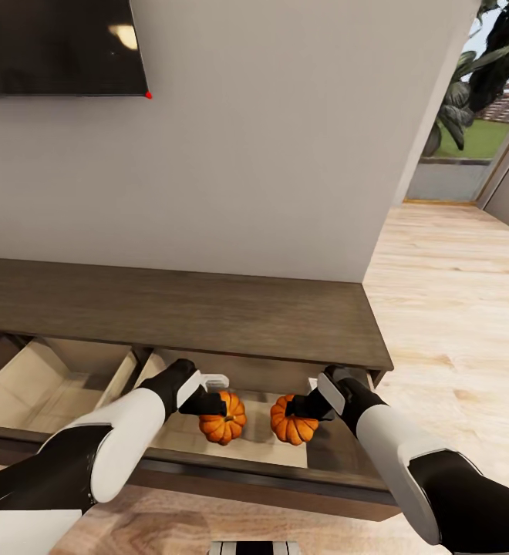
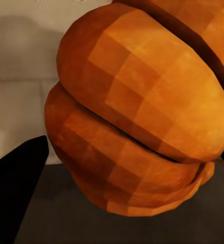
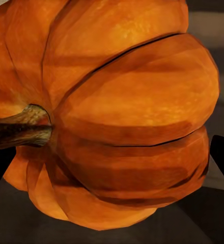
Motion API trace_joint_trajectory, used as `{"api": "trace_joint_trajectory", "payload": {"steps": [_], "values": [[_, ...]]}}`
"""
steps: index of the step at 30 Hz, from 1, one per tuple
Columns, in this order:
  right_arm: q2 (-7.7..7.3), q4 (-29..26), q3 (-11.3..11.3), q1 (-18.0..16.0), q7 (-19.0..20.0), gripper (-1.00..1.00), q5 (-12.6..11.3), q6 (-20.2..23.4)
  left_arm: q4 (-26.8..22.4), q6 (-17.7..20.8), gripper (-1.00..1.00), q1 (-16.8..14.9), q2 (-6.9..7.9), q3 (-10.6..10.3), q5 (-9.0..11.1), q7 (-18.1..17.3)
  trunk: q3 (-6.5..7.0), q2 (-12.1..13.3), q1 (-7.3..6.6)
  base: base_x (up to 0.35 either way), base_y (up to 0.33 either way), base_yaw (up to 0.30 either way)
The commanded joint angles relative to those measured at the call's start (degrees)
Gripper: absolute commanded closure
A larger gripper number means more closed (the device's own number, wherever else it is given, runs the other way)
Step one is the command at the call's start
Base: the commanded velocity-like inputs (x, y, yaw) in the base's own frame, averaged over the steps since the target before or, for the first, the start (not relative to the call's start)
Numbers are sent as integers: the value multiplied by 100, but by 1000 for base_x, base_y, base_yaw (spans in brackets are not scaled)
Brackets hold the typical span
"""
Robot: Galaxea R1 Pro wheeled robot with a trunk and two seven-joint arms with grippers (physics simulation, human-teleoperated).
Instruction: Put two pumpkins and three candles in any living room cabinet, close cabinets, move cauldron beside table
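Seen from the head camera, the long dark-brown cabinet (image 1: pixel 208 308) stands against a pale wall (image 1: pixel 270 154), with two of its drawers pulled open and their pale wood insides showing. Both arms reach down over the right-hand open drawer (image 1: pixel 247 451). The left gripper (image 1: pixel 217 401) has its jaws clamped on the left pumpkin (image 1: pixel 225 420), and the right gripper (image 1: pixel 299 407) has its jaws clamped on the right pumpkin (image 1: pixel 291 422); the two pumpkins hang side by side, near each other but apart, over the pale drawer floor, and whether they touch it cannot be told. In the left wrist view the left pumpkin (image 2: pixel 137 112) sits close against the camera with a dark fingertip (image 2: pixel 18 193) at its side. In the right wrist view the right pumpkin (image 3: pixel 117 117) shows its short dark stem (image 3: pixel 20 129) pointing sideways. The left-hand open drawer (image 1: pixel 54 385) lies beside them. A dark television (image 1: pixel 58 46) hangs on the wall above the cabinet, and light wood floor (image 1: pixel 455 308) runs off to the right
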Motion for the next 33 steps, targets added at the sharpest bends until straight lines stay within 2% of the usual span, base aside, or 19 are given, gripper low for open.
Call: {"api": "trace_joint_trajectory", "payload": {"steps": [1,6,8,11,16,25,27,33], "values": [[1,-10,35,-2,-53,100,-67,16,-8,-53,100,0,-2,44,-57,42,-27,-3,1,0,0,0],[3,-9,35,-2,-53,100,-67,11,-4,-258,100,0,-2,49,-27,423,-138,-10,14,0,0,0],[4,-9,35,-2,-53,100,-67,7,-6,-275,100,0,-2,51,-19,461,-182,-13,19,0,0,0],[4,-8,35,1,-53,100,-64,-71,-7,-392,100,0,-2,52,-15,482,-226,-15,25,0,0,0],[6,155,43,7,-53,100,-51,-630,61,-621,100,0,-9,53,4,487,-226,-15,25,0,0,0],[36,286,116,7,-31,100,-46,-1066,74,-642,100,0,-11,53,13,487,-226,-15,25,0,0,0],[38,291,121,7,-16,100,-43,-1091,78,-642,100,0,-11,53,13,487,-226,-15,25,0,0,0],[39,298,123,7,-10,100,-42,-1103,74,-642,100,0,-11,53,13,487,-359,-23,40,0,0,0]]}}
